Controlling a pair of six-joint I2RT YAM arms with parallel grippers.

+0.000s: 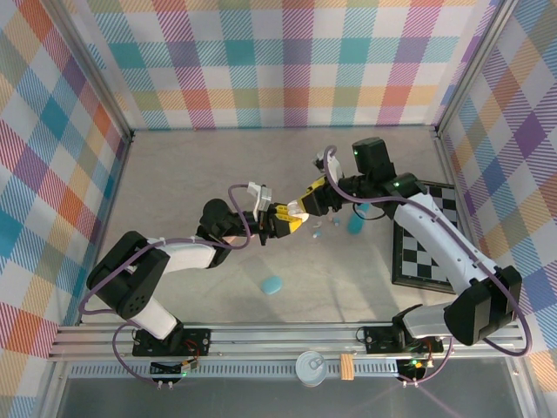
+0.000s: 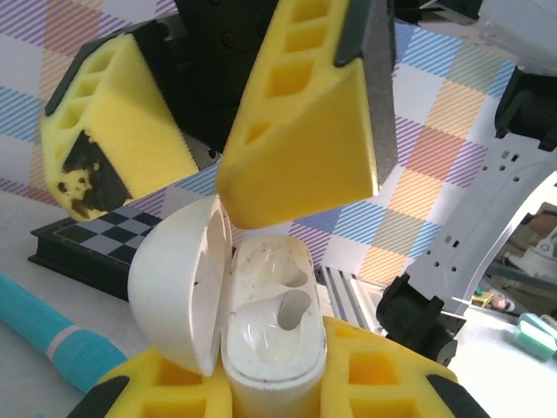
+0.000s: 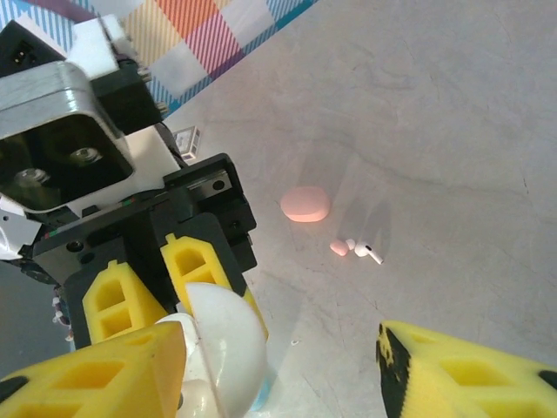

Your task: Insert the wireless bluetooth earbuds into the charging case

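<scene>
The white charging case (image 2: 270, 322) stands upright in my left gripper (image 2: 274, 383), which is shut on its base, lid swung open to the left. Its near well looks empty; the far well looks hollow. My right gripper (image 2: 209, 165) hovers just above the case, open, with nothing between its yellow fingers (image 2: 305, 131). In the right wrist view the case lid (image 3: 228, 344) sits by my right gripper (image 3: 278, 383). On the table beyond lie a pink earbud (image 3: 338, 248) and a white earbud (image 3: 367, 252). From above, both grippers (image 1: 280, 219) (image 1: 309, 205) meet mid-table.
A pink pebble case (image 3: 305, 204) lies close to the loose buds. A teal case (image 1: 272, 285) rests nearer the arm bases. A teal strip (image 1: 354, 222) and small teal bits (image 1: 318, 233) lie right of the grippers. A chessboard (image 1: 426, 235) occupies the right side.
</scene>
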